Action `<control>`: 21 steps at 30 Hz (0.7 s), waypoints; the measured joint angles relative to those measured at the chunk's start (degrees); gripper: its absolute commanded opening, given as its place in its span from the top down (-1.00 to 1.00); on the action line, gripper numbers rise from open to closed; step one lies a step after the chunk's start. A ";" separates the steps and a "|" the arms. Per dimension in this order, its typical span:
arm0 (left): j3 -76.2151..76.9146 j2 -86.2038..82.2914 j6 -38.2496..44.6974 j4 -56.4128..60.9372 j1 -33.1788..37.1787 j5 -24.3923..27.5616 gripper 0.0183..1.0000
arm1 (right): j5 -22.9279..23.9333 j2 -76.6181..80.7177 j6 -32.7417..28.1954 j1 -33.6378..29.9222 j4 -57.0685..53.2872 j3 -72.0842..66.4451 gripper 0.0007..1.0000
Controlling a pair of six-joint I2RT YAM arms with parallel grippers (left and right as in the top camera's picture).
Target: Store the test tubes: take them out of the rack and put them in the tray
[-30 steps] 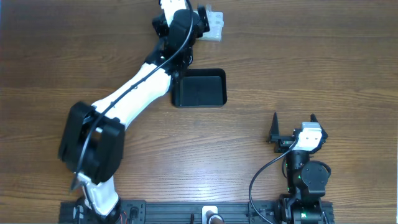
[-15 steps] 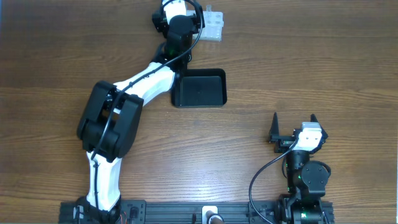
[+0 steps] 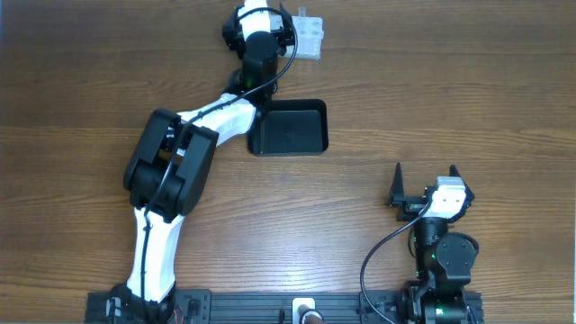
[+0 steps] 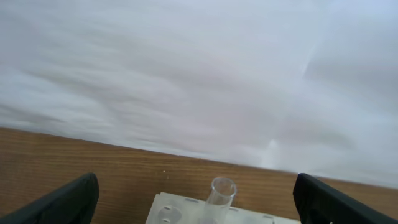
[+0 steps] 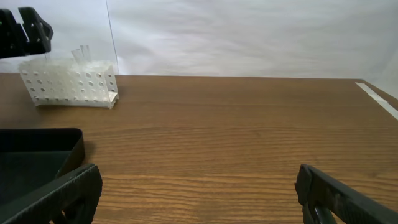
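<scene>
Left arm (image 3: 171, 171) is seen standing at the near left of the table (image 3: 468, 81) and stretched out to the far edge. Left gripper (image 4: 196, 182) is held just above the white rack (image 3: 310, 38), over the rack's left part as seen from above. Its fingers (image 4: 68, 202) are spread wide, one on either side, with nothing pinched between them. One clear test tube (image 4: 221, 190) is noted upright in a hole of the rack, open mouth up, in the gap between the spread fingers but apart from both. From the right wrist view, clear tubes are seen sticking up out of the top of the rack near the left gripper; their number cannot be made out. The rack is set on the table at the far edge, upright, its side wall dotted with round holes. The black tray (image 3: 290, 135) is placed just nearer than the rack, a strip of bare wood between the two, and its left rim is partly covered by the left arm in the top view. Well apart to the right, right gripper (image 3: 424, 183) is held low near its own base at the near right of the table, its jaws spread apart and gripping nothing, pointed across the wood toward the far edge, with the tray and the rack off to its left
</scene>
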 measured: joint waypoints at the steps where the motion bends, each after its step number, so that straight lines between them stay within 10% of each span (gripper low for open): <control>1: 0.00 0.02 0.74 -0.07 0.20 0.76 -0.99 | 0.00 0.00 0.07 0.00 0.00 0.00 -0.99; 21: 0.17 3.74 6.97 0.52 3.80 13.64 -0.91 | 0.00 0.00 0.02 0.00 0.00 0.00 -0.99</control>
